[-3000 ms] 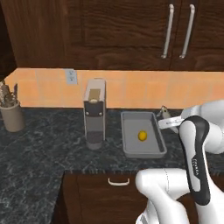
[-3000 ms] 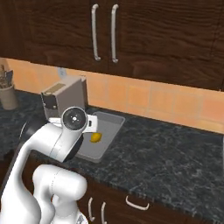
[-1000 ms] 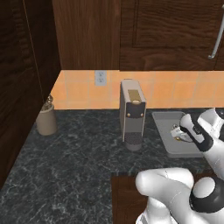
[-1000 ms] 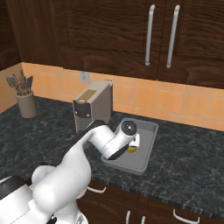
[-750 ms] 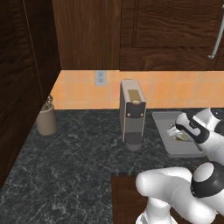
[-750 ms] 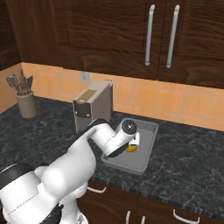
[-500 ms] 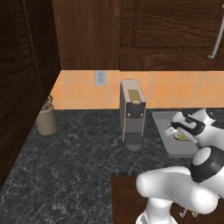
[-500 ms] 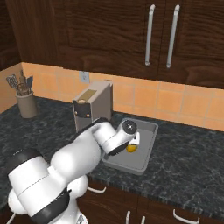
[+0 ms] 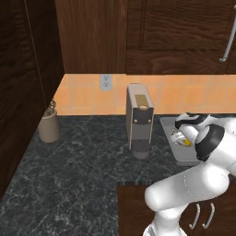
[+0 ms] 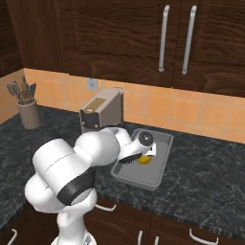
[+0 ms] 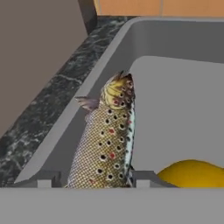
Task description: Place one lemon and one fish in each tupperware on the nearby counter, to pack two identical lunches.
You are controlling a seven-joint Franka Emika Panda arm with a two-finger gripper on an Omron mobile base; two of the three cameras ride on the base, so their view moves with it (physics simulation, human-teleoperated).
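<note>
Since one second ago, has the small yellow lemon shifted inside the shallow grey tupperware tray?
No. In the right base view the small yellow lemon lies at the same spot in the shallow grey tupperware tray, right of the beige-and-grey coffee machine.

You won't find any writing to read here: no text, label, brand, number or sign stands on anything in these views. The coffee machine [image 9: 139, 120] shows plain beige and grey faces, the wall outlet [image 9: 106, 82] is unmarked, and the tupperware [image 10: 162, 147] carries no lettering. The spots on the fish [image 11: 107, 140] are its own skin pattern, not characters.
</note>
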